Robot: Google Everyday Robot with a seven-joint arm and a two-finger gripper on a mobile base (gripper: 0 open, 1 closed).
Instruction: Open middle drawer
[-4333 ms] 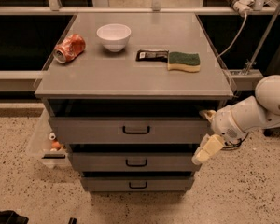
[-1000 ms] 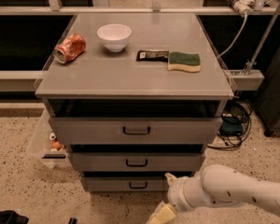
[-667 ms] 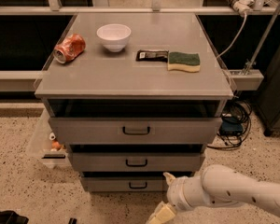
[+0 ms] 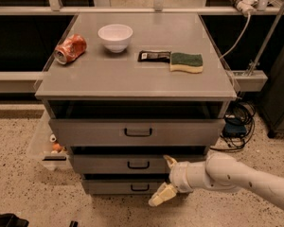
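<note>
The middle drawer [image 4: 104, 165] is a grey flat front with a small black bar handle [image 4: 138, 165], set between a taller top drawer [image 4: 85, 132] and a shorter bottom drawer [image 4: 109, 187]. All three look closed. My gripper [image 4: 166, 178] comes in from the lower right on a white arm [image 4: 236, 176]. It sits in front of the middle drawer's right part, just right of the handle. It is open and empty. One cream fingertip [image 4: 170, 161] is at the drawer's top edge. The other fingertip [image 4: 161, 196] hangs level with the bottom drawer.
On the cabinet top [image 4: 109, 74] lie a crushed orange can [image 4: 70, 49], a white bowl [image 4: 115, 37], a black packet [image 4: 154, 56] and a green-yellow sponge [image 4: 186, 62]. A clear bin [image 4: 42, 148] with small items stands at the left. Cables [image 4: 236, 122] lie at the right.
My gripper has moved down from the height of the top drawer to the height of the middle drawer. The drawers have not moved.
</note>
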